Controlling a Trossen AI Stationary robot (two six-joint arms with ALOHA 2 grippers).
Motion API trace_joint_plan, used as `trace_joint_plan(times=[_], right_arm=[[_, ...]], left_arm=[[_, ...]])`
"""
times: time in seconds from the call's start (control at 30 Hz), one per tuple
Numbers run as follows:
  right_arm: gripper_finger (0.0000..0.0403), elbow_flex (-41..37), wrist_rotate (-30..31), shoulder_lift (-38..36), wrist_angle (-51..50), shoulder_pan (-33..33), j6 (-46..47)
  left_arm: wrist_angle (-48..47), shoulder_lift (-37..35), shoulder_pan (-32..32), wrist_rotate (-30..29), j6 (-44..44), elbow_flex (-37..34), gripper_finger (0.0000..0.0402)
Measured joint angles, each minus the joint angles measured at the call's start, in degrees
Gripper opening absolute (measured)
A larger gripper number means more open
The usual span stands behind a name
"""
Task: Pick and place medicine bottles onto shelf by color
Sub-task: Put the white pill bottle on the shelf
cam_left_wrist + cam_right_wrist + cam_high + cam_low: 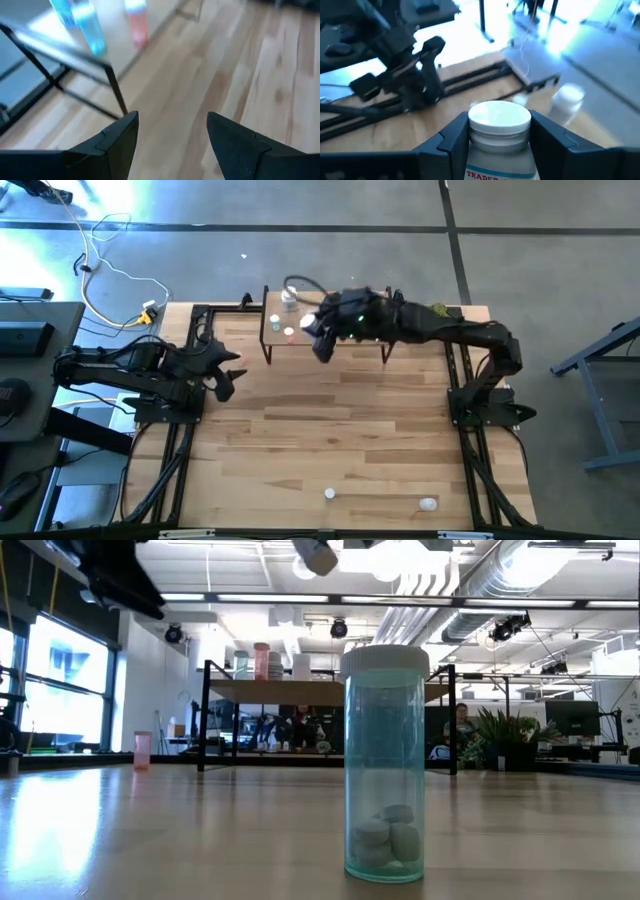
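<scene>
Counter (340, 430) is carrying the shelf (275, 340) at its far edge. Right hand (499, 137) is hovering over the shelf, pinching a white-capped bottle (500, 135), upright. Left hand (170, 140) is moving near the counter's left side, fingers spread, holding nothing. Teal bottle (385, 765) is standing upright near the front edge, several tablets inside. One more white-capped bottle (329, 494) is sitting beside it.

Open-plan lab/office floor, industrial fit-out. Exposed ceiling ducts (470, 590) and track spotlights (340, 628) overhead, large windows (60, 690) on one side. Potted plants (505, 735) and a monitor (572, 720) at desks, a person seated (460, 725) in the background. Polished concrete floor (400, 240) with loose cables (110, 265) around the wooden bench (330, 420).
</scene>
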Motion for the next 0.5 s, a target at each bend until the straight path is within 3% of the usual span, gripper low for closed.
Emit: trace_joint_plan(times=[0.3, 0.5], right_arm=[[0.0154, 0.0, -0.7, -3.9, 5.4, -5.8, -10.8], [0.0154, 0.0, -5.2, -5.6, 9.5, -9.5, -17.5]], left_arm=[[15.0, 0.0, 0.0, -9.3, 5.1, 0.0, 0.0225], [21.7, 0.0, 0.0, -16.5, 10.3, 0.0, 0.0225]])
